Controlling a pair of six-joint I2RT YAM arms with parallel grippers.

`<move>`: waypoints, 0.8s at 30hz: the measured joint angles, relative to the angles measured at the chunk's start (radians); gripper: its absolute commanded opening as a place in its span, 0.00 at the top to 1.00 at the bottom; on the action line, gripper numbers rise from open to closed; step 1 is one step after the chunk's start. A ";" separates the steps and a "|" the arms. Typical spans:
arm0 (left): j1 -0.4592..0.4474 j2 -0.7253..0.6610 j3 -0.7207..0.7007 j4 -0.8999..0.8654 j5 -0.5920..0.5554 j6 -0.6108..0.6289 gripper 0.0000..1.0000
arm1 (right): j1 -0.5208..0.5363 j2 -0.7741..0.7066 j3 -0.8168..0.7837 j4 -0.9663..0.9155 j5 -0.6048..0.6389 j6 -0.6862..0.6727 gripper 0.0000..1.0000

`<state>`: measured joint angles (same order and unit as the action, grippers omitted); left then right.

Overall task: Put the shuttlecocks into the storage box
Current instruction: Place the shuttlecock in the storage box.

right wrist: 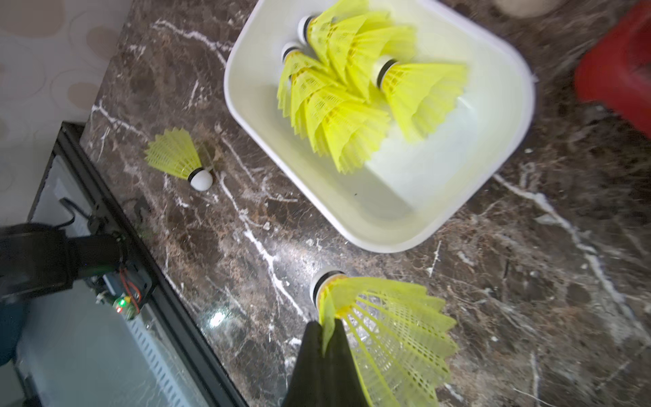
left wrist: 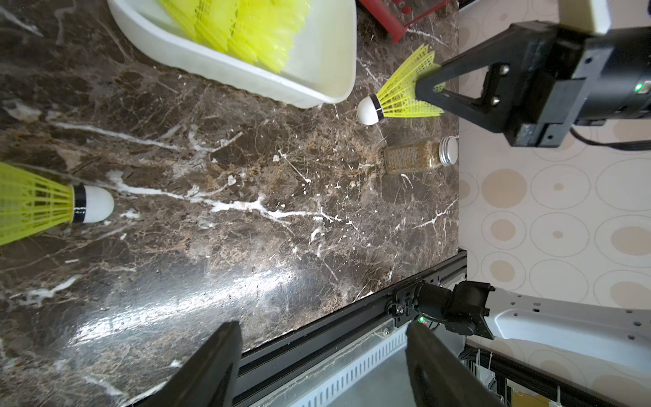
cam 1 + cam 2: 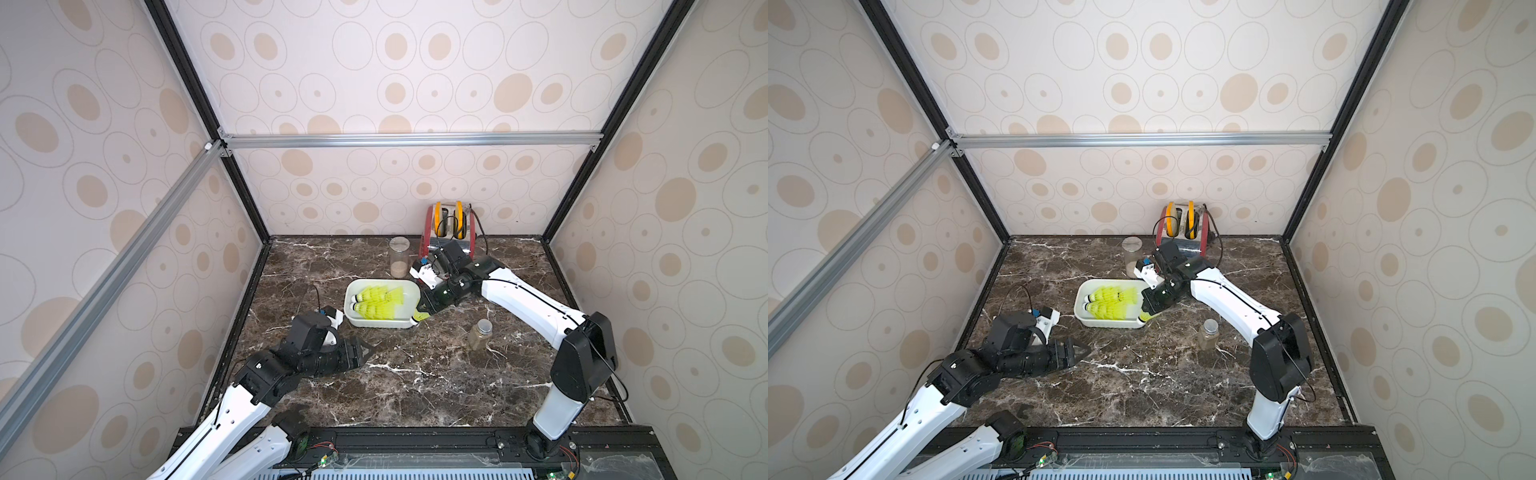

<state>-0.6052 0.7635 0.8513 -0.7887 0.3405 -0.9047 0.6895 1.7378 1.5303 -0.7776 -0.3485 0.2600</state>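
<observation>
A dark marble table (image 3: 415, 386) carries a white storage box (image 3: 374, 325) at its centre. Inside the box, neon-yellow shuttlecocks (image 3: 378, 301) lie on their sides, skirts nested one into another, which we judge lets them pack flat.

The right gripper (image 1: 324, 334) is clenched on the mesh skirt of a held shuttlecock (image 1: 380, 327), just outside the box's near right corner. Its white tip hangs clear of the table. We think the skirt edge is pinched because it is the thin part that narrow jaws can close on. It looks flexible and could slip.

The left gripper (image 3: 368, 351) is held high at the near left, jaws apart and empty. A loose shuttlecock (image 1: 179, 158) lies on the table near left of the box. It is hidden under the left arm in both top views and is probably that arm's to fetch.
</observation>
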 measured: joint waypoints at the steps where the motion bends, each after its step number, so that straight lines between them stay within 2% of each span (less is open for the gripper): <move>1: 0.000 0.016 0.013 0.008 -0.005 0.002 0.24 | 0.000 0.000 0.001 0.013 0.031 0.018 1.00; 10: 0.000 0.103 0.090 0.039 -0.056 0.016 0.24 | 0.000 0.119 0.127 0.052 0.228 0.101 1.00; 24: 0.000 0.204 0.126 0.076 -0.145 0.030 0.24 | 0.021 0.292 0.262 0.067 0.299 0.167 1.00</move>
<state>-0.6052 0.9672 0.9775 -0.7128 0.1951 -0.8745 0.7101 2.0296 1.7920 -0.7105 -0.0494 0.4271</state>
